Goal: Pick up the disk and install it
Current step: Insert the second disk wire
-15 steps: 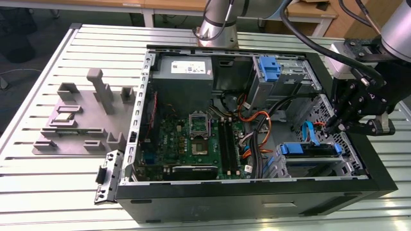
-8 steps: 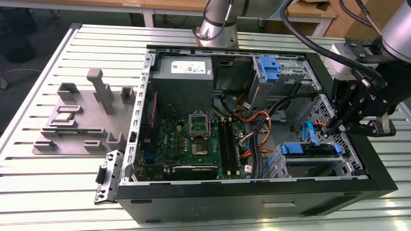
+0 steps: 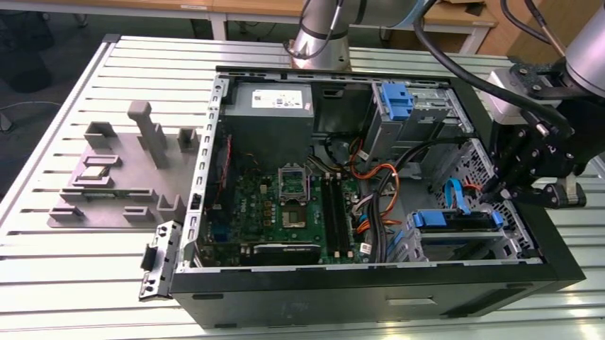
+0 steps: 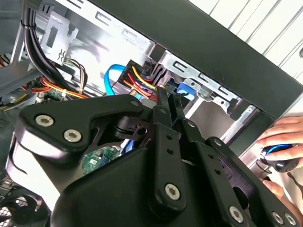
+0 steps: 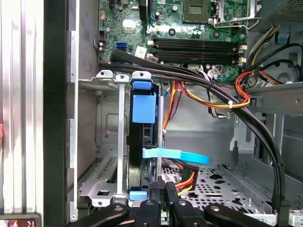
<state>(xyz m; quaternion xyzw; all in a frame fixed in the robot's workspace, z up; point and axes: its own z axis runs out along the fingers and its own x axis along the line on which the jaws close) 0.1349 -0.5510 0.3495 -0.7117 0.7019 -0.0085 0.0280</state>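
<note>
Right now the gripper (image 5: pixel 161 201) is hanging with its fingers nearly together and most likely gripping something, close to the disk (image 5: pixel 142 137). The disk is sitting edge-on in the drive cage (image 5: pixel 102 142), long axis running straight away from the fingertips. Beyond the case wall, the second wrist view is catching a person's hand (image 4: pixel 284 137).

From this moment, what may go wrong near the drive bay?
1. The gripper sits at the bay where the disk stands on edge; the flat blue cable and the red-yellow wires lie close and might snag.
2. A hand rests just outside the case wall, near the arm.
</note>
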